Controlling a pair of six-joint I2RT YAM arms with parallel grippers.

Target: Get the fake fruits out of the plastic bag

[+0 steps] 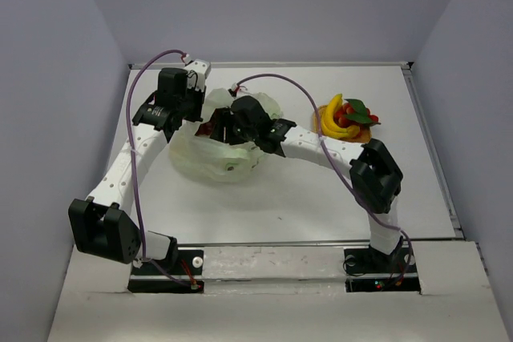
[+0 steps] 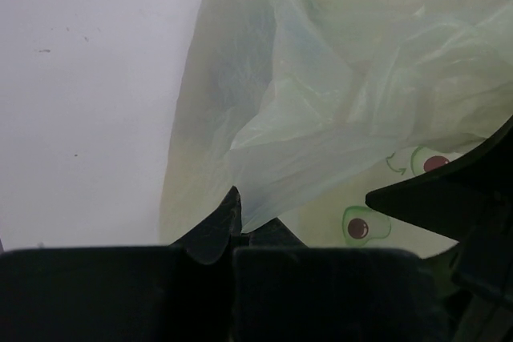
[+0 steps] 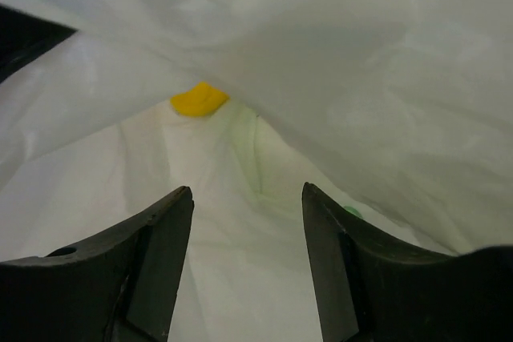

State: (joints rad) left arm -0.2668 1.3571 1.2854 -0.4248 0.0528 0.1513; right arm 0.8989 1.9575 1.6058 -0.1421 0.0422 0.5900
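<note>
Plastic bag [image 1: 218, 164] sags on the surface [image 1: 321, 198], its edge pinched in the closed left hand [image 2: 239, 230]; the right hand [image 3: 247, 230] reaches inside, jaws apart and empty, facing a yellow fruit [image 3: 199, 99].

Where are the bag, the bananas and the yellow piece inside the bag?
bag [image 1: 212, 163]: top view, pale front bulge.
bananas [image 1: 331, 114]: top view, middle of the yellow curve.
yellow piece [image 3: 199, 99]: right wrist view, its exposed end.
</note>
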